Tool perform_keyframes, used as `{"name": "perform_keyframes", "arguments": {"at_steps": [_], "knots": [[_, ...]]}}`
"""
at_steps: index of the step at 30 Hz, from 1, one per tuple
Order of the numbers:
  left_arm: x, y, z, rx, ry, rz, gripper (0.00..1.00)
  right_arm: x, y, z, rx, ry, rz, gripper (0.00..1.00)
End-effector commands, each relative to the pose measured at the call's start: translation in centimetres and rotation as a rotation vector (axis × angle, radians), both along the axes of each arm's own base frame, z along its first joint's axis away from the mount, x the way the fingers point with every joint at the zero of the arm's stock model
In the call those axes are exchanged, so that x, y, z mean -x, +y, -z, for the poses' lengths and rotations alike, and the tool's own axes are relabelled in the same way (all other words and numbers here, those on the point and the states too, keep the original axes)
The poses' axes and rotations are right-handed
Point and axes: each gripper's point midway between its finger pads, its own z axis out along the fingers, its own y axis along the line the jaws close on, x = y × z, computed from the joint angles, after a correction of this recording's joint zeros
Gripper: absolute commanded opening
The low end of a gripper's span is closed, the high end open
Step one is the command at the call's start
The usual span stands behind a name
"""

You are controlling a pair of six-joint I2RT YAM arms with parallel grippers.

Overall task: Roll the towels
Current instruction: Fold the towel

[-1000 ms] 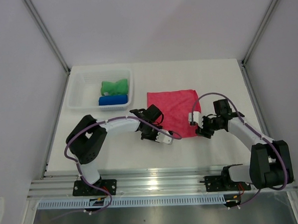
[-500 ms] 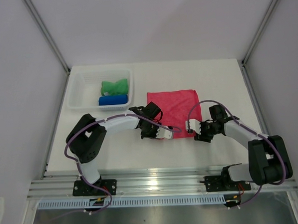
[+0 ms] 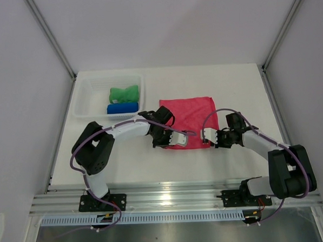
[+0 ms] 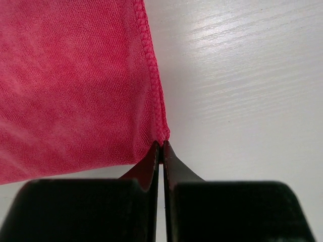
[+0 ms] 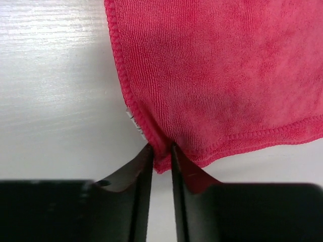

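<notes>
The left pincer (image 4: 160, 146) is shut tight, its tips meeting on the very point of the near-left corner of the pink towel (image 4: 75, 85). The right pincer (image 5: 160, 149) is closed narrowly on the near-right corner, with a small bunch of hem caught between its tips. The towel lies spread flat on the counter (image 3: 241, 89), right of the white basket (image 3: 80, 103), which holds the green towel (image 3: 123, 93) and the blue towel (image 3: 122, 108) at the far left. Both bites look slim, the left especially, so a corner could slip free as the near edge is lifted and turned over. If one arm leads the other, the roll would likely start skewed, or the cloth would drag across the counter instead of curling.
</notes>
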Motion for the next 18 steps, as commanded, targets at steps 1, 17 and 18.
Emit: {"name": "perform_keyframes", "arguments": {"at_steps": [1,17,18], "knots": [[0.0,-0.8,-1.0,0.051,0.056,-0.037,0.01,1.3,-0.6,1.4,0.042,0.044,-0.017,0.21],[1.8,0.4,-4.4,0.102,0.210,-0.216,0.01,6.3,1.8,-3.2,-0.032,0.209,-0.068,0.00],[2.3,0.6,-4.6,0.102,0.222,-0.216,0.01,6.9,1.9,-3.5,-0.033,0.229,-0.073,0.00]]}}
